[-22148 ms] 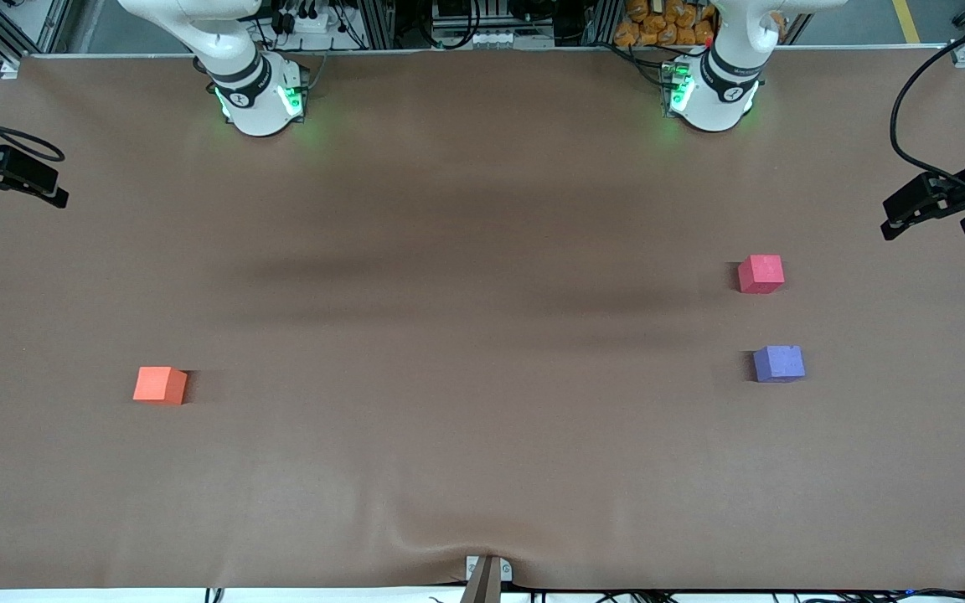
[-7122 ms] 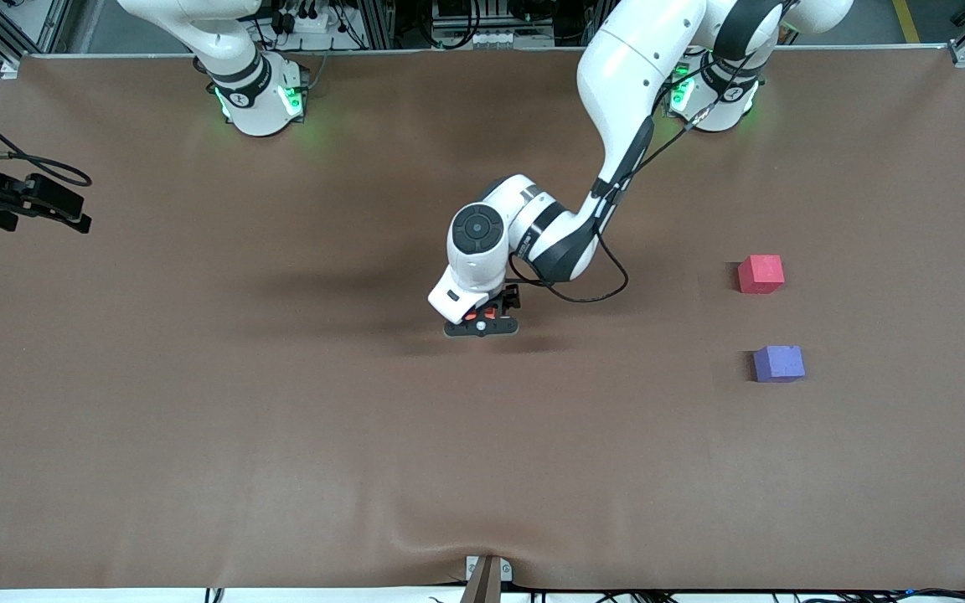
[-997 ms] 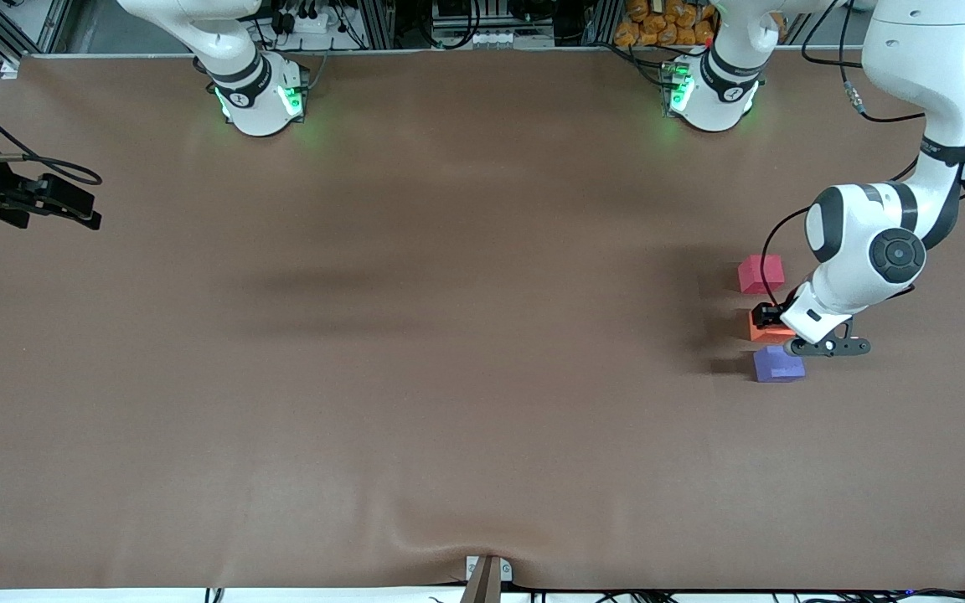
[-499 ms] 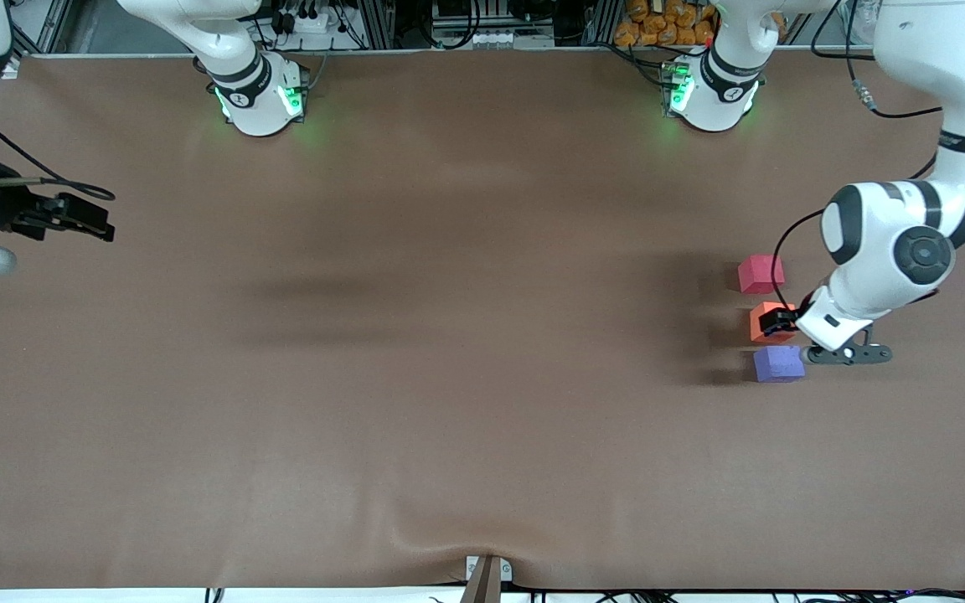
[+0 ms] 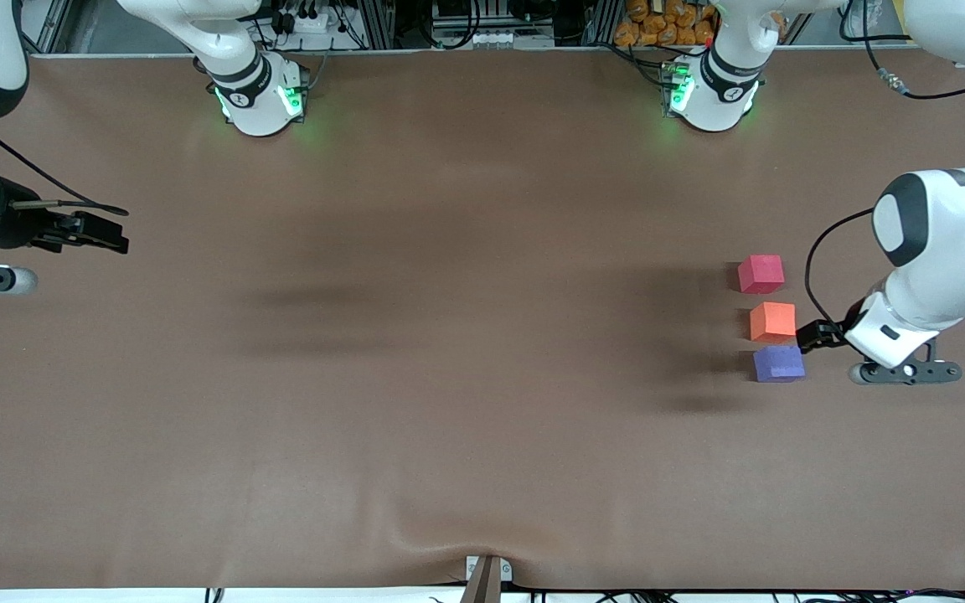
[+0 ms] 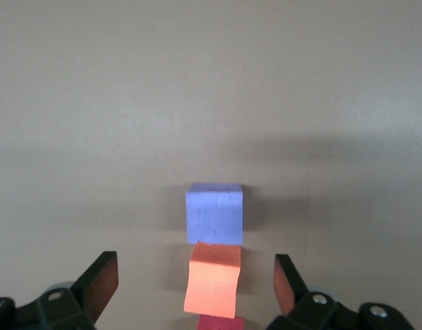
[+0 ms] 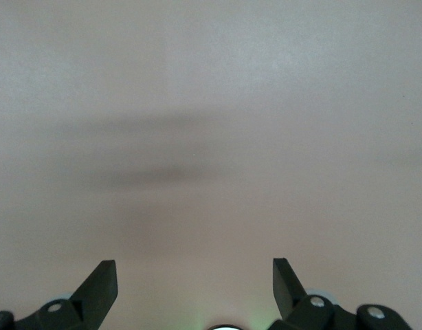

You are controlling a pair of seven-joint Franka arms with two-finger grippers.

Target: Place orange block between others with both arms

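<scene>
**A Big Brown Table in a Busy Workshop**

A wide brown cloth (image 5: 449,251) covers the whole table; it looks soft and flat, with a small bump at the bottom middle of the frame, just above a little metal bracket (image 5: 487,574); long dark shadows lie across the middle; the light comes from above and is even. Along the top edge of the frame stand grey metal frame bars (image 5: 382,21) and tangled black cables (image 5: 457,17); a pile of small orange things (image 5: 667,21) sits at the upper right; a yellow line on the floor (image 5: 905,18) shows in the top right corner.
</scene>
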